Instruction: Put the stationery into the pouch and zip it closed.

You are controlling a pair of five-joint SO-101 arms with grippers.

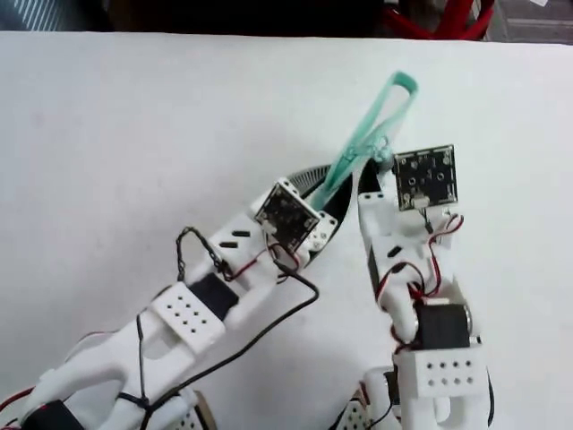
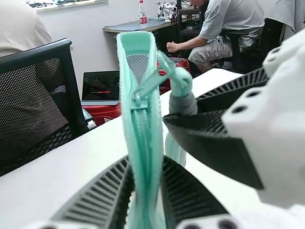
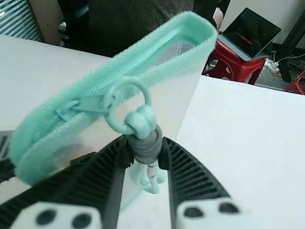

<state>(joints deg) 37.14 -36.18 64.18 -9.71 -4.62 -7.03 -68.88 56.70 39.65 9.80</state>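
A translucent pouch [image 1: 372,130] with a mint-green zipper is held on edge above the white table [image 1: 134,134], its zipper side up. My left gripper [image 1: 328,193] is shut on the pouch's near end, and the zipper band [image 2: 141,138] runs up from between its fingers [image 2: 188,195]. Just beside it, my right gripper [image 1: 376,167] is shut on the grey pull cord [image 3: 144,139], which is knotted to the slider's ring [image 3: 127,104]. In the left wrist view the right gripper's black finger [image 2: 214,143] is alongside the pouch. What is inside the pouch is hidden.
Both arms come in from the table's near edge and meet at its middle. Bare tabletop lies to the left [image 1: 107,161] and right [image 1: 519,134]. Beyond the far edge stand a black mesh chair [image 2: 33,105], a laptop [image 2: 100,87] and a red stool [image 3: 233,52].
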